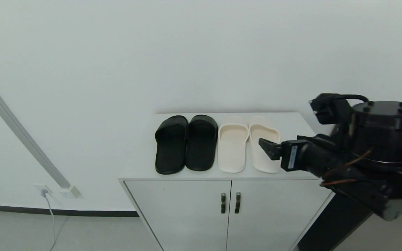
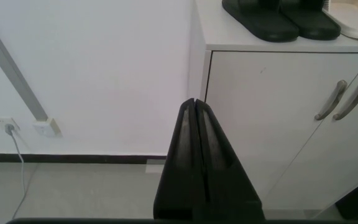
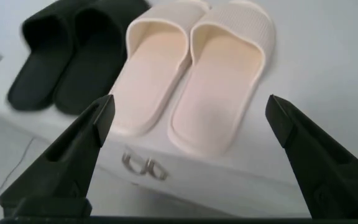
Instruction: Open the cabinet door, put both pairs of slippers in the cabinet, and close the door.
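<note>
Cabinet: I am seeing the white cabinet (image 1: 136, 171) standing against the wall, with both doors (image 1: 180, 216) lying shut and the handles (image 1: 223, 203) meeting at the middle.
Black slippers (image 1: 171, 144): sitting side by side on the cabinet top, toes toward the wall.
Cream slippers (image 1: 234, 148): sitting just beside the black pair, on its right.
Right gripper (image 3: 188, 115): hanging over the near end of the cream pair, jaws spread wide; I am not making out any contact.
Left gripper (image 2: 195, 109): hanging low off the cabinet's left front corner, apart from it, jaws pressed together on nothing.
Wall socket (image 1: 44, 191): sitting low, left of the cabinet, carrying a cable.
</note>
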